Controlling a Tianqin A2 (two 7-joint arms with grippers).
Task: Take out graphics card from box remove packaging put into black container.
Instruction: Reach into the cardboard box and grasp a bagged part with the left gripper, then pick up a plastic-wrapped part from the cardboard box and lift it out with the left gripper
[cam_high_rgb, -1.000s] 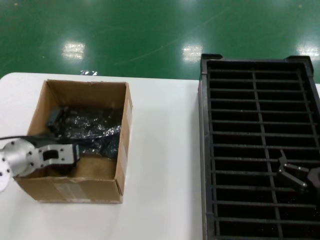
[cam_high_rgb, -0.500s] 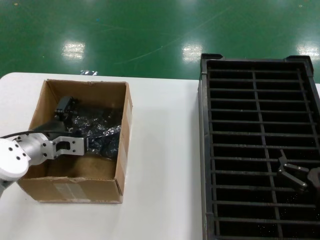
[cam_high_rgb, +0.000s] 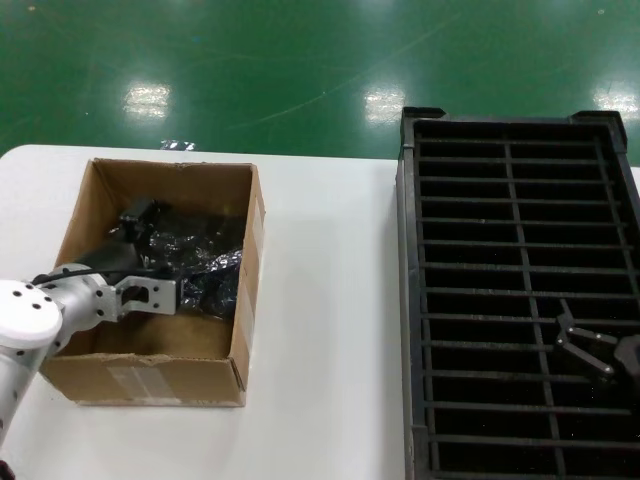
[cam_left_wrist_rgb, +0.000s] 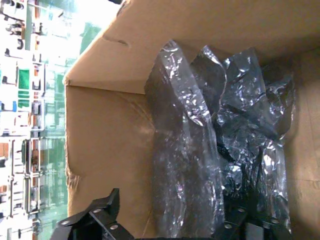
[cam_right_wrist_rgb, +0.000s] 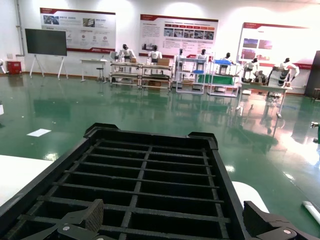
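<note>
Two claws: left one works inside the box, right one waits over the tray.
Left claw (cam_left_wrist_rgb: 172, 220): down in the box (cam_high_rgb: 252, 250), fingers spread wide; one finger (cam_left_wrist_rgb: 97, 215) stands by the box wall, the other is pushed in among the bags.
Left claw grip: nothing clamped; a bag lies between the fingers, and I cannot tell whether they touch it.
Left arm: silver wrist crosses the box's left wall, claw (cam_high_rgb: 150, 255) pointing toward the box's far side.
Bags (cam_left_wrist_rgb: 185, 150): crinkly grey plastic, several standing on edge side by side, filling the far half of the box (cam_left_wrist_rgb: 105, 145); seen from the head as a dark glossy heap (cam_high_rgb: 195, 255).
Card: not visible bare; whatever is in the bags is hidden by the plastic.
Right claw (cam_high_rgb: 590, 350): well apart from the box, low over the near right part of the tray (cam_high_rgb: 408, 300), fingers apart, holding nothing.
Tray slots (cam_right_wrist_rgb: 150, 185): bare black ribs below the right claw (cam_right_wrist_rgb: 180, 225).
Table (cam_high_rgb: 330, 300): white, carrying box and tray side by side.
</note>
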